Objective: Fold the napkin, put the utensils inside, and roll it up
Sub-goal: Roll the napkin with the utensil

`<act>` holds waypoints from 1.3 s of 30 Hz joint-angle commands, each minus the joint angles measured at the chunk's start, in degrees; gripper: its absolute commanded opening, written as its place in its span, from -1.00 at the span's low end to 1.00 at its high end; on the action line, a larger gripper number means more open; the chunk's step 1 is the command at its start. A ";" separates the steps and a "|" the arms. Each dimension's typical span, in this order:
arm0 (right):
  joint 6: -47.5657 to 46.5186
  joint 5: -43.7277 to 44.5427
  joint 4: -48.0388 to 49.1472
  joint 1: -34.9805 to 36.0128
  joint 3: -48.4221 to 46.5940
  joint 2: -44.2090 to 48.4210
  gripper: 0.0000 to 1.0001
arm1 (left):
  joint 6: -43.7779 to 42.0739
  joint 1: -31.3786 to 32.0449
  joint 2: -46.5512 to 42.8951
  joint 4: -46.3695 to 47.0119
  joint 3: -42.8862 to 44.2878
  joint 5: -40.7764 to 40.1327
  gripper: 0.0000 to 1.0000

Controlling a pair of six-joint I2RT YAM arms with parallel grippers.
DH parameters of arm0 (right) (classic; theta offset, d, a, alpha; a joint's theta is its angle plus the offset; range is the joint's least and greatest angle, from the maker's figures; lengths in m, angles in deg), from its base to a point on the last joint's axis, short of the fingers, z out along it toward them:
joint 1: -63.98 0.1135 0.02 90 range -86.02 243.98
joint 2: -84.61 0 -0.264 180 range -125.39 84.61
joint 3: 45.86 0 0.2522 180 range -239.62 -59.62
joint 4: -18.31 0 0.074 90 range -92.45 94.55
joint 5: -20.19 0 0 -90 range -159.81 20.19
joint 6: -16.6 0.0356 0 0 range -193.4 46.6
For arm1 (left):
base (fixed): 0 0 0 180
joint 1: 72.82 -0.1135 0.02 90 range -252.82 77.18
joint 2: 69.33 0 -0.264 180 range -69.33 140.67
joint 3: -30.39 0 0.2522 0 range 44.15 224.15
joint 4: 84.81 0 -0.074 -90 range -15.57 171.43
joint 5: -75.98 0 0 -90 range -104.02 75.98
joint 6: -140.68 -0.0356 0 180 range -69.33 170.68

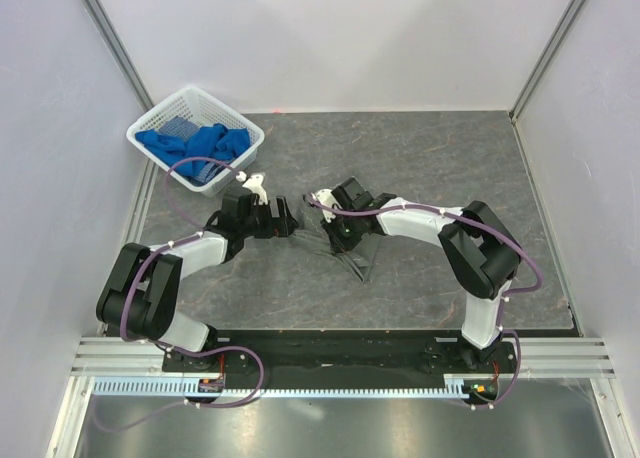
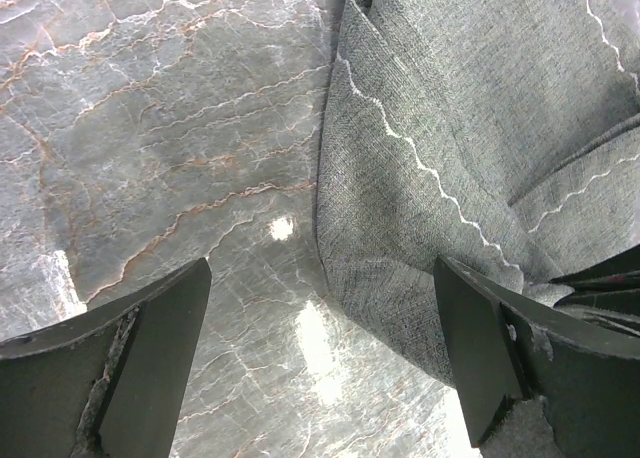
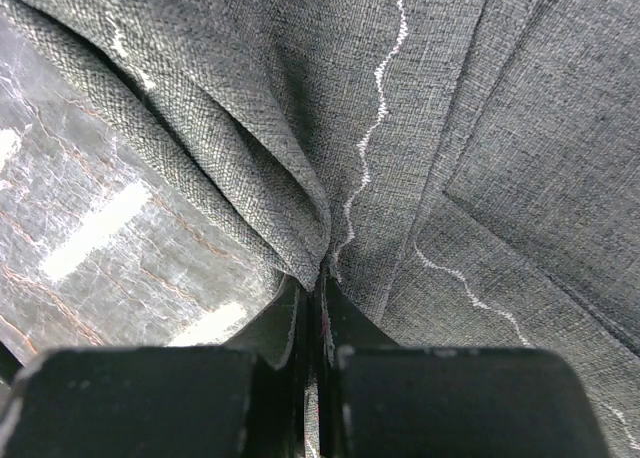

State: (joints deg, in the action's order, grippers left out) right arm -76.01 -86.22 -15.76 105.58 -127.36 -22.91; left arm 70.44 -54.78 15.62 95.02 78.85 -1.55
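Observation:
The dark grey napkin (image 1: pixel 352 259) lies bunched on the table between my two grippers. My right gripper (image 1: pixel 335 232) is shut on a pinched fold of it, and the cloth fans out from the jaws in the right wrist view (image 3: pixel 450 128), where the gripper (image 3: pixel 322 273) holds the fold. My left gripper (image 1: pixel 287 221) is open at the napkin's left edge. In the left wrist view the gripper (image 2: pixel 322 278) straddles the hemmed edge of the cloth (image 2: pixel 420 158), which lies close to the right finger (image 2: pixel 480 348). The fork is not visible in any view.
A white basket (image 1: pixel 158 119) holding bright blue cloths (image 1: pixel 205 143) stands at the back left of the marbled grey tabletop (image 1: pixel 430 158). White walls enclose the table on three sides.

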 commanded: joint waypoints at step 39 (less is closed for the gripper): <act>-0.73 -23.59 -17.04 -4.87 -10.12 -14.55 -1.00 | 7.04 -1.34 -6.99 30.98 -19.85 16.45 0.72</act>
State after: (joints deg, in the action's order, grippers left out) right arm -74.96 -110.19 -29.53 100.53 -137.18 -33.99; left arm 77.85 -55.98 7.08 123.87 57.69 15.01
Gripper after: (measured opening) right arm 0.021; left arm 0.886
